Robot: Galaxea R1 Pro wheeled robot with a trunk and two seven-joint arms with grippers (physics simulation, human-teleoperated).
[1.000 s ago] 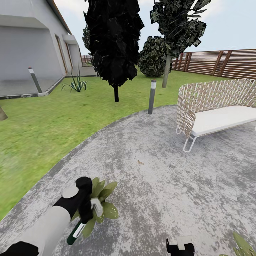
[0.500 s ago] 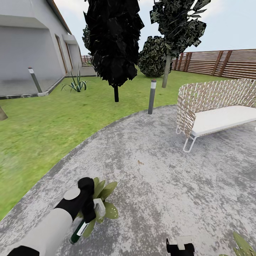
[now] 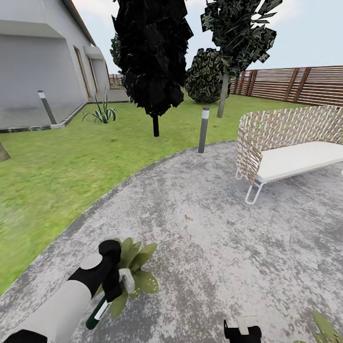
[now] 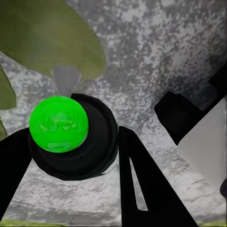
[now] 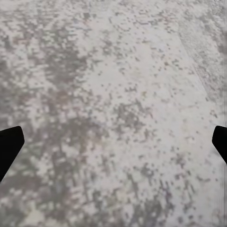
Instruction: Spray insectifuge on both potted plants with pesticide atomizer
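Surface: round grey mottled paving (image 3: 228,224), curved edge meeting green lawn (image 3: 57,176) on the left side of the head view. Setting is a fenced garden: wooden slat fence (image 3: 295,85) along the far right, grey house wall (image 3: 38,71) at far left, pale sky above.

Surroundings: wicker seat (image 3: 286,143) with a white cushion stands on the paving at right, on thin white legs. A short grey bollard light (image 3: 204,128) stands at the paving edge; a second bollard (image 3: 46,107) stands near the house. Dark tree (image 3: 152,57) on the lawn behind, a second tree (image 3: 233,43) and a rounded bush (image 3: 206,76) further back. A spiky thin-leaved clump (image 3: 101,113) grows near the house. Nothing lies on the paving between the robot and the seat except a small brown fleck (image 3: 188,218).

Potted plant (image 3: 136,267): low rosette of broad green leaves on the paving, just beside and partly behind the left claw. Leaf tips of another plant (image 3: 324,328) show at the lower right corner.

Left claw (image 3: 112,281): closed around the pesticide atomizer (image 3: 97,312), bottle tilted, dark-green body pointing down toward the robot, whitish trigger head (image 3: 127,281) up against the leaves. Left wrist view: bottle seen end-on as a bright green disc (image 4: 58,124) between the dark fingers (image 4: 146,189), a broad leaf (image 4: 52,38) just beyond it.

Right claw (image 3: 242,329): low at the frame edge, over bare paving. Right wrist view: fingertips (image 5: 9,146) at opposite edges, spread wide, holding nothing.
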